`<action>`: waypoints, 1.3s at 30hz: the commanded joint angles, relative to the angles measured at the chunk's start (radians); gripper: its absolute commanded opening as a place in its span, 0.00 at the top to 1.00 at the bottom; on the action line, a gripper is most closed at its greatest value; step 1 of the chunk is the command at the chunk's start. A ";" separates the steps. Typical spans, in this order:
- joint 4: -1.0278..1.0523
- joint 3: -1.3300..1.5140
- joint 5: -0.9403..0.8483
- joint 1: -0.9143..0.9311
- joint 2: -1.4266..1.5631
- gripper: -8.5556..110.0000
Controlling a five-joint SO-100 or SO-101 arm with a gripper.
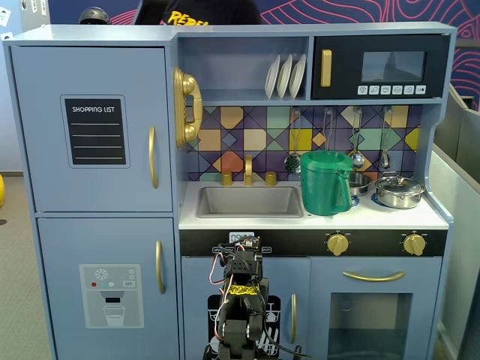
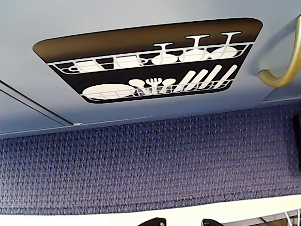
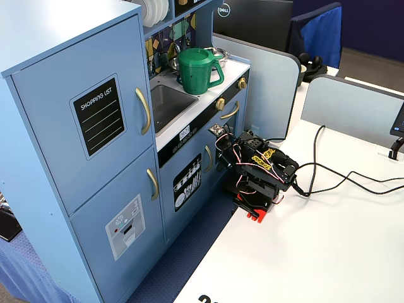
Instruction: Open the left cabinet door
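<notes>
one left cabinet door (image 1: pixel 94 127) (shut), one gripper (image 3: pixel 221 134)

Only the jaws' tips show (wrist view's bottom edge); opening unclear.

Green pitcher (image 1: pixel 325 182) on counter beside sink (image 1: pixel 249 201); steel pot (image 1: pixel 400 190) right; white plates (image 1: pixel 286 76) on shelf.

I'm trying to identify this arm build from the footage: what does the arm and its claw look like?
The arm is black, blocky and compact, with yellow-and-black patterned tape across its upper body. Loose red, white and black wires loop around its joints, and a red part shows at its base. Black cables trail away over the white table. Only two dark claw tips show in the wrist view.
</notes>
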 commanded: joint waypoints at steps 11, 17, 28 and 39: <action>0.178 0.005 -0.011 0.017 -0.003 0.93; 0.170 0.005 -0.038 0.023 -0.003 0.93; -0.129 -0.233 0.021 -0.130 -0.021 0.92; -0.357 -0.686 -0.094 -0.350 -0.132 0.91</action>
